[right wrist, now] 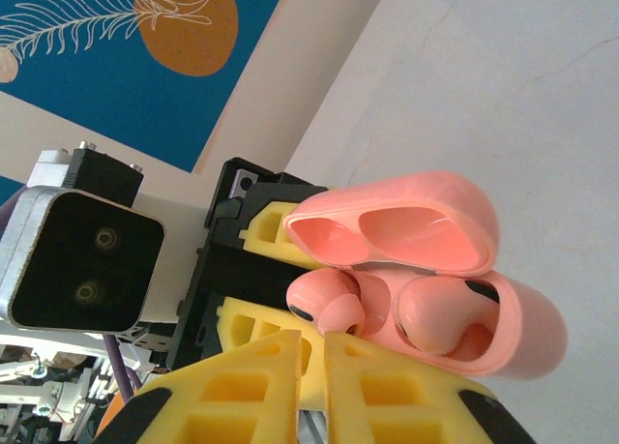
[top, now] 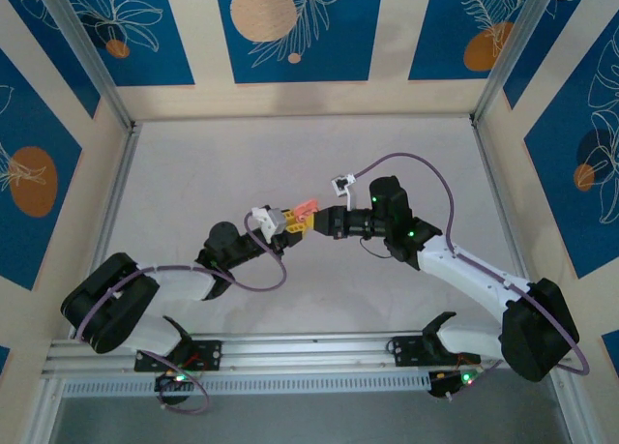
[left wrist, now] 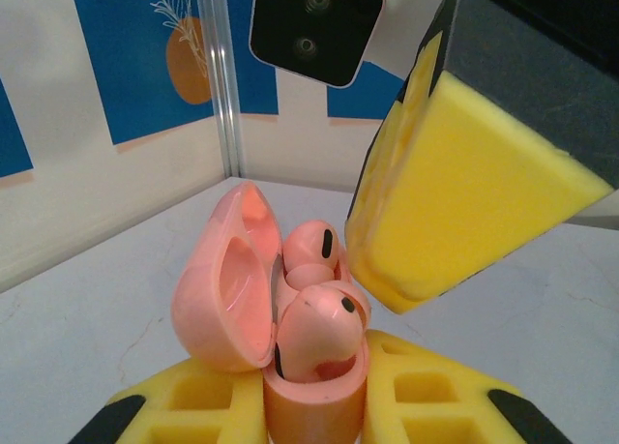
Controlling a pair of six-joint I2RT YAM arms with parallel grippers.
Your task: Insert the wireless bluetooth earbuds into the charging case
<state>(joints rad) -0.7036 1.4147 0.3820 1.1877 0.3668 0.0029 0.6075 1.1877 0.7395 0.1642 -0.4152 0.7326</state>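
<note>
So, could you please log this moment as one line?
left gripper: shut on open charging case | right gripper: shut, tips at one earbud | other earbud: in its well

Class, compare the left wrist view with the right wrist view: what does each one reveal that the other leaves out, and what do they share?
Left wrist view: the right arm's camera and the broad yellow flank of the right gripper. Right wrist view: the left arm's camera and the right fingertips closed together, meeting an earbud. Shared: the open charging case in the left gripper, two earbuds inside.
</note>
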